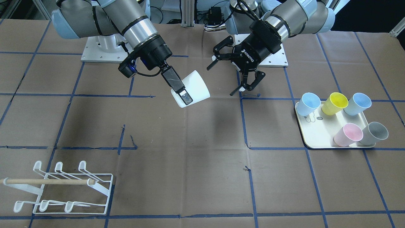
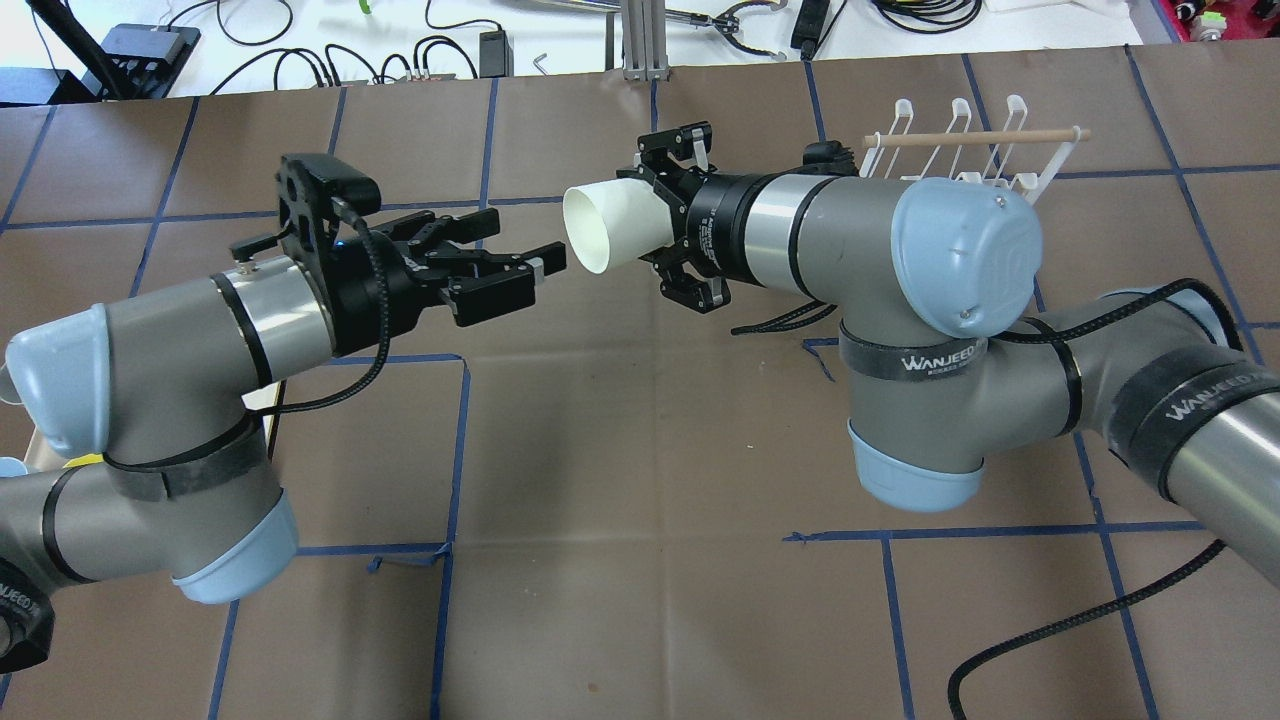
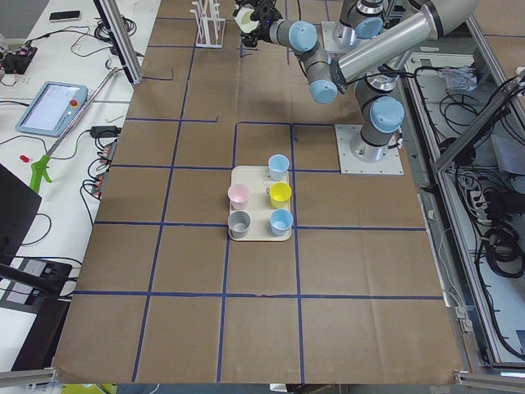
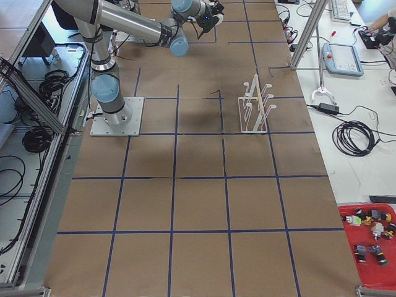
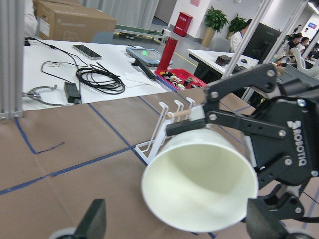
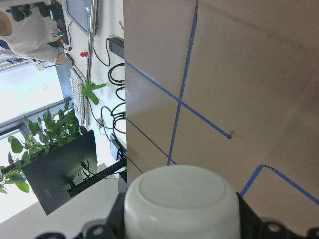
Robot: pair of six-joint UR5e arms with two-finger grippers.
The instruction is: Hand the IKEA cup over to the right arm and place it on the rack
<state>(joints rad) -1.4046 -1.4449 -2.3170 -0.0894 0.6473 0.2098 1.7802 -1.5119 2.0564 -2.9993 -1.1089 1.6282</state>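
Note:
My right gripper (image 1: 189,92) is shut on a white IKEA cup (image 1: 195,85) and holds it tilted in the air above the table's middle. From overhead the cup (image 2: 608,226) lies sideways, its open mouth toward my left gripper (image 2: 525,240). My left gripper (image 1: 220,81) is open and empty, a short gap from the cup's rim. The left wrist view looks into the cup's mouth (image 5: 199,184). The right wrist view shows the cup's base (image 6: 179,199) between the fingers. The white wire rack (image 1: 63,190) with a wooden dowel stands empty on the table on my right.
A cream tray (image 1: 316,134) on my left side holds several upright cups: two blue, a yellow (image 1: 335,103), a pink (image 1: 348,134) and a grey (image 1: 375,133). The rack also shows behind my right arm from overhead (image 2: 960,140). Brown paper with blue tape lines covers the table.

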